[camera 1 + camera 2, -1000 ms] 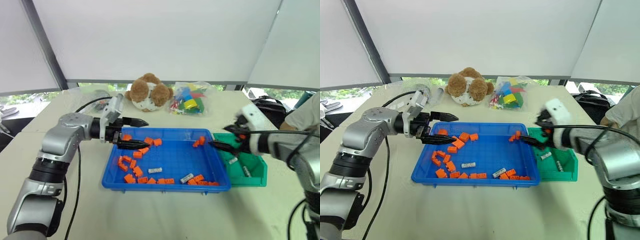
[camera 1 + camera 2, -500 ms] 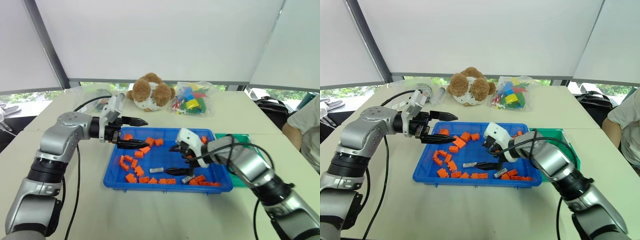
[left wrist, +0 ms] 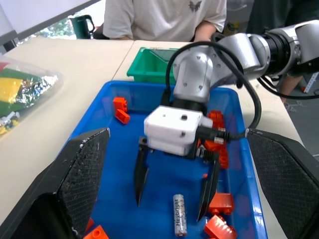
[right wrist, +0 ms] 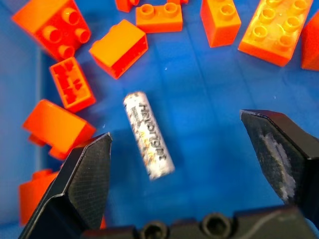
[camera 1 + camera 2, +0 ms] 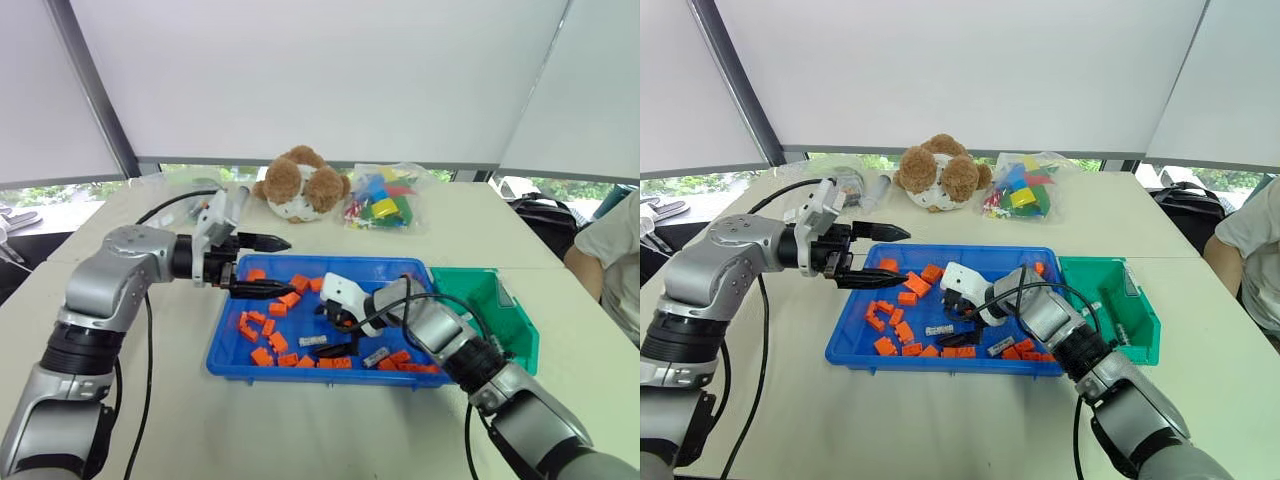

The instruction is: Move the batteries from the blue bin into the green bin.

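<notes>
1. The battery (image 4: 148, 135) I am after lies flat on the gridded floor of the blue bin (image 5: 300, 266), among orange blocks (image 4: 117, 48) but touching none of them; a second battery (image 5: 376, 356) lies near the front rim.
2. I judge it light, rigid and smooth, so it can roll or squirt out of a poor pinch. The place to take it is across the middle of its length, one finger on each long side.
3. My right tool (image 3: 174, 199) hangs just above it, fingers apart with the battery between their tips, not yet touching it. The forearm reaches in from the green bin (image 5: 505, 320) side and angles downward.
4. My left tool (image 5: 262, 266) hovers over the far left corner of the blue bin, pointing across it, fingers spread and holding nothing.
5. The green bin sits against the blue bin's right end on the surface, with small grey cylinders, probably batteries, inside.
</notes>
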